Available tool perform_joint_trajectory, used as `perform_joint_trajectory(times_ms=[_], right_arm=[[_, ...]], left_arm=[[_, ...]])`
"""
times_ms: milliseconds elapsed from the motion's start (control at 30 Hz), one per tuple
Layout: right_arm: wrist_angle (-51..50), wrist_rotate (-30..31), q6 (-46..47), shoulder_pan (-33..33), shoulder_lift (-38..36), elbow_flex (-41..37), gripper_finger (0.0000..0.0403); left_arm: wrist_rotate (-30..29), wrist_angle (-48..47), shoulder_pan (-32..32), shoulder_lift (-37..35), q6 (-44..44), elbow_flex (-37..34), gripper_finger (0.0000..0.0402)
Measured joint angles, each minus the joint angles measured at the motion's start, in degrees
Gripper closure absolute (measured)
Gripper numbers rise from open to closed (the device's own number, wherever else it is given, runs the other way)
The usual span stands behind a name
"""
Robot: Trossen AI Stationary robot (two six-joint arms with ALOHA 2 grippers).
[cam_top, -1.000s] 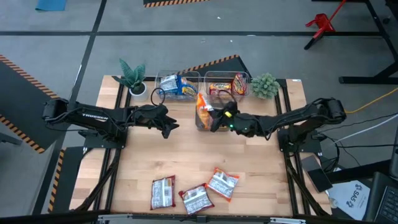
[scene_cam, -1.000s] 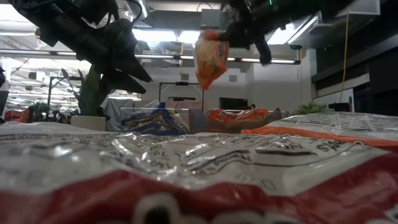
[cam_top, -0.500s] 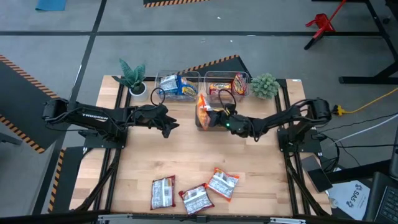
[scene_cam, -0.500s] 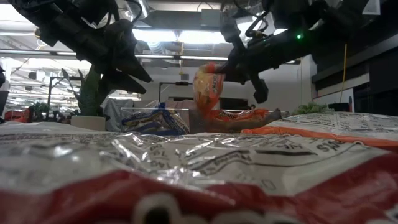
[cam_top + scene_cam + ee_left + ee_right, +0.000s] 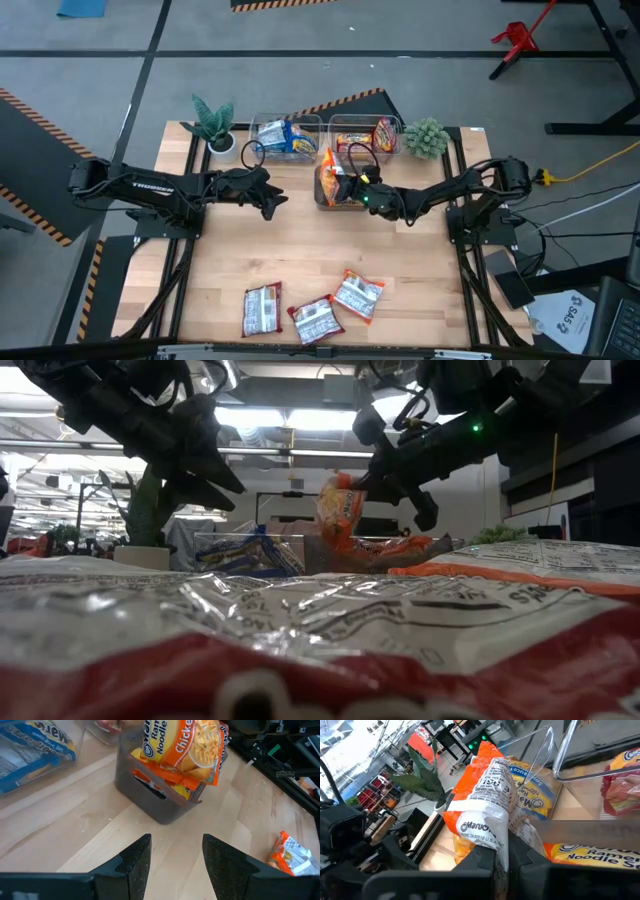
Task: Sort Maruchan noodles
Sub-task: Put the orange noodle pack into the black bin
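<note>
Orange Maruchan chicken packet (image 5: 326,166) now low over the dark grey bin (image 5: 336,196), down from its higher carry a second ago. Right pincer (image 5: 349,181) clamped shut on it; release likely next. Left pincer (image 5: 172,852) open, empty, waiting beside the bin. Three packets (image 5: 313,308) remain on the counter's (image 5: 290,250) near edge.

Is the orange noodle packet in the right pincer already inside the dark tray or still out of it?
Partly in. The orange packet, pinched upright by the right pincer, has its lower end among packets in the dark tray.

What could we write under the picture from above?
Right gripper lowers an orange noodle packet into the dark tray; left gripper waits nearby.
</note>
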Motion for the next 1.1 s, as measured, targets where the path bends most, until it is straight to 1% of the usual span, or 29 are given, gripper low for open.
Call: perform_joint_trajectory(times_ms=[133,200,267,433,633,700,767,867,933,1033,1100], right_arm=[[0.14,-1.27,-1.17,-0.35,0.00,0.00,0.0401],[0.15,-3.11,-2.38,-0.33,0.00,0.00,0.0393],[0.14,-4.67,-2.86,-0.47,0.00,0.00,0.0379],[0.64,-5.54,-2.86,-1.34,0.00,0.01,0.0338],[1.84,-8.10,-2.86,-3.13,0.00,0.07,0.0294],[2.00,-10.07,-2.80,-3.57,0.00,0.07,0.0282],[4.18,-14.07,-4.34,-3.81,0.00,0.06,0.0274],[12.29,-21.45,-11.52,-3.27,-0.03,0.42,0.0272],[12.10,-24.34,-14.55,-2.45,-0.04,1.73,0.0278],[5.47,-26.70,-17.33,-1.47,-0.04,4.97,0.0300],[-5.17,-26.15,-17.51,-0.81,-0.04,7.76,0.0322]], left_arm=[[-0.56,0.01,0.00,0.00,-0.01,0.00,0.0230],[-0.62,0.00,0.00,0.00,-0.02,0.00,0.0230],[-0.66,0.00,0.00,0.00,-0.02,0.00,0.0230],[-0.70,0.00,-0.01,0.00,-0.07,0.00,0.0230],[-0.70,0.02,-0.01,0.00,-0.30,0.00,0.0230],[-0.73,0.02,0.00,0.00,-0.34,0.00,0.0230],[-0.71,0.01,-0.01,0.00,-0.36,0.00,0.0230],[-0.70,0.00,-0.01,0.00,-0.37,0.00,0.0230],[-0.70,0.00,0.01,0.00,-0.37,0.00,0.0230],[-0.70,0.00,-0.01,0.00,-0.37,0.00,0.0230],[-0.70,0.00,0.01,0.00,-0.37,0.00,0.0230]])
